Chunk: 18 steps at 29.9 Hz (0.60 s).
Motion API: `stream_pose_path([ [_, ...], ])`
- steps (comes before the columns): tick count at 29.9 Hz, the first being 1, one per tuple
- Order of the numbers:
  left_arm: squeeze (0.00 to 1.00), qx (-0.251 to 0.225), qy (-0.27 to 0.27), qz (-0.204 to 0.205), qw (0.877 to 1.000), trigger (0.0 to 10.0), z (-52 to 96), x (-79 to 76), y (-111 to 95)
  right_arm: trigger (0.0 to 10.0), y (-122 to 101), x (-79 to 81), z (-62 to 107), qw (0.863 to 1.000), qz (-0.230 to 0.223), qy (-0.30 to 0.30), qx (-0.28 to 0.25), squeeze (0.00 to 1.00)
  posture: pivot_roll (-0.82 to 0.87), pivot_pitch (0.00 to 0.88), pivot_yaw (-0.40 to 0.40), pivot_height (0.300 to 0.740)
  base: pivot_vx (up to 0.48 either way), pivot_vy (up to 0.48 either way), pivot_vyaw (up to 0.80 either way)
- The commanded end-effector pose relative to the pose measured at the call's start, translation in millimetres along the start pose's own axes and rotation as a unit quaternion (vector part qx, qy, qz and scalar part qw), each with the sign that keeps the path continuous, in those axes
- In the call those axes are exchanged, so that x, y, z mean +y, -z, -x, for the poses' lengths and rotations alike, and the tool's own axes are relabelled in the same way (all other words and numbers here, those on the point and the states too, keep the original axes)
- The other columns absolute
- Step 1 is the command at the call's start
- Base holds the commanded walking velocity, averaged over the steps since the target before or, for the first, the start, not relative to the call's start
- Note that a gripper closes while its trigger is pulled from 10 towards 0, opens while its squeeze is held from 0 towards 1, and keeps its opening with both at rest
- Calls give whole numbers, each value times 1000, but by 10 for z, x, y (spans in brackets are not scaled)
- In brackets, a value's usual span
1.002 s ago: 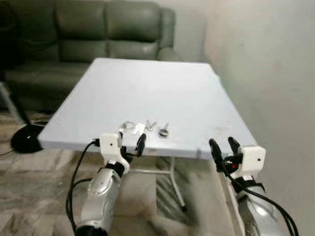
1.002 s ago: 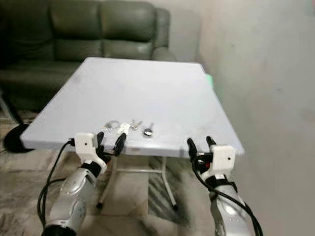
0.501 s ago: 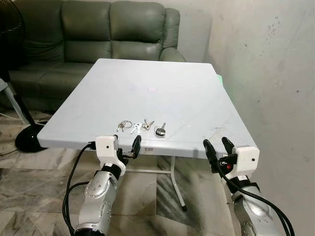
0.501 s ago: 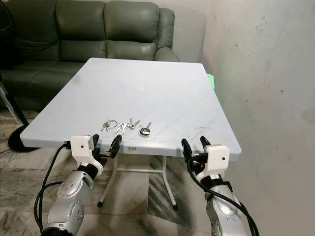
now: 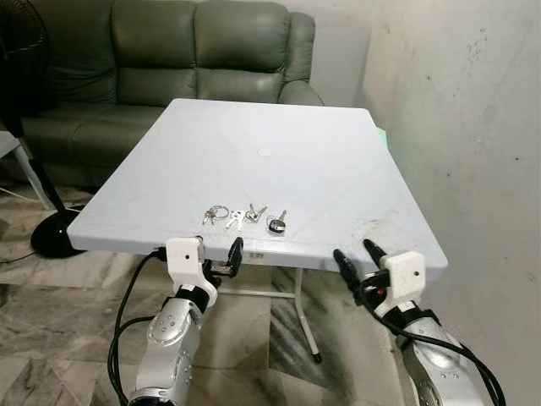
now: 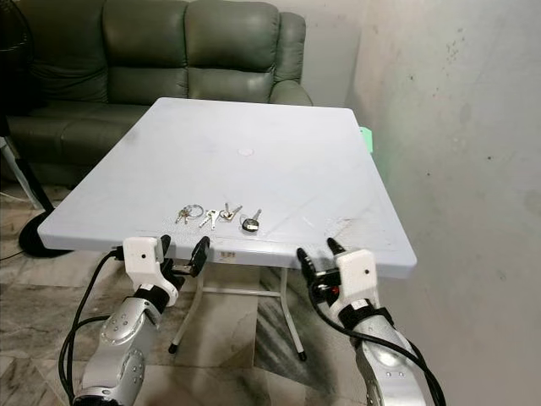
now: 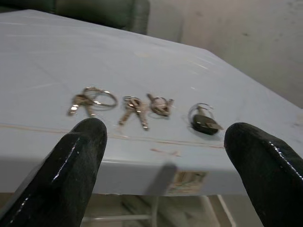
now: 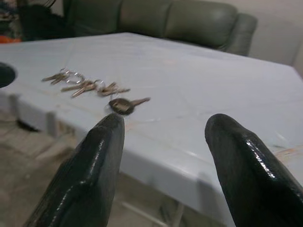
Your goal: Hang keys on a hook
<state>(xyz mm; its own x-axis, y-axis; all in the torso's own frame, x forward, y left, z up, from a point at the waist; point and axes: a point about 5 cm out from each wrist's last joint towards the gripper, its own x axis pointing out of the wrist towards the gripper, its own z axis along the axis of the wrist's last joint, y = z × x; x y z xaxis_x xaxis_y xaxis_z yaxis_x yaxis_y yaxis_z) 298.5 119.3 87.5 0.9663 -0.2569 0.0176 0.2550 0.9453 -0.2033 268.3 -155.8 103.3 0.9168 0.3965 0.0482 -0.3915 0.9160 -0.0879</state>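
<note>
Metal keys point(image 5: 243, 217) lie flat just beyond the left gripper point(image 5: 216, 254); both it and the right gripper point(image 5: 356, 256) are spread, empty. Risk judged: fingers skidding keys across the smooth table point(image 5: 321, 169).

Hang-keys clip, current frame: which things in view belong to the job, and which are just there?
Job:
keys, lying in a row near the table's front edge
left gripper, open, at the edge
right gripper, open, at the edge

Just there:
white table
green sofa
black fan base
I can't spot a hook.
</note>
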Motion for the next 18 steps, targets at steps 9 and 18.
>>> stream_pose_path([
  [9,0,9,3,-6,1000,10000,27,-1,36,10000,-7,37,-42,1000,4,-11,1,0,-37,0,-33,740,0,0,0],
  [18,0,10,1,-2,1000,10000,6,0,31,10000,-10,41,-42,1000,4,-6,-3,0,-38,0,-30,740,0,0,0],
])
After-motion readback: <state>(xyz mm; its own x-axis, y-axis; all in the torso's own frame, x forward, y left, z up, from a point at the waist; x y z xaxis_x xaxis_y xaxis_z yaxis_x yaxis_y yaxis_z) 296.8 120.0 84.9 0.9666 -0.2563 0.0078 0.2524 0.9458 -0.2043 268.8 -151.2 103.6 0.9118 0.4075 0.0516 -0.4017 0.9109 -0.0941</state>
